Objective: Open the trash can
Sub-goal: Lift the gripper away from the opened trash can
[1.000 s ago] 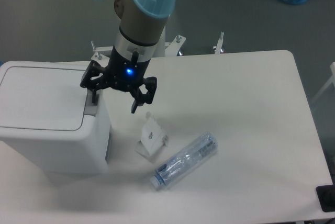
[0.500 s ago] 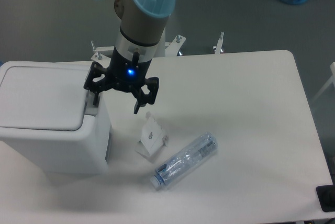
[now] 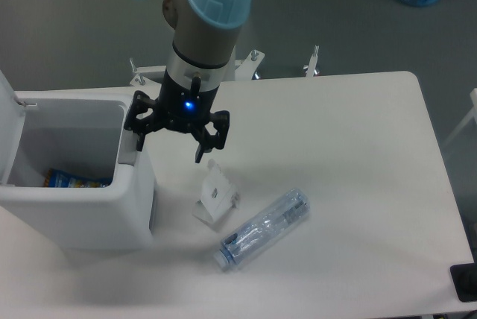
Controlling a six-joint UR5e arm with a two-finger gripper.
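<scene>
Trash can (image 3: 82, 207) lid up; end effector (image 3: 170, 146) at right rim.

A white desk (image 3: 358, 185) is carrying three things: the trash can (image 3: 82, 207) is standing at its left end, a small folded white card (image 3: 215, 198) is sitting beside it, and a clear plastic bottle (image 3: 262, 228) is lying on its side nearby.

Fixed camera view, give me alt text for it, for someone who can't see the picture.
A white trash can stands open at the left of a white table, its lid swung up and a colourful wrapper inside. The robot's open gripper hovers at the can's right rim, above a small white card and a clear plastic bottle lying on its side.
</scene>
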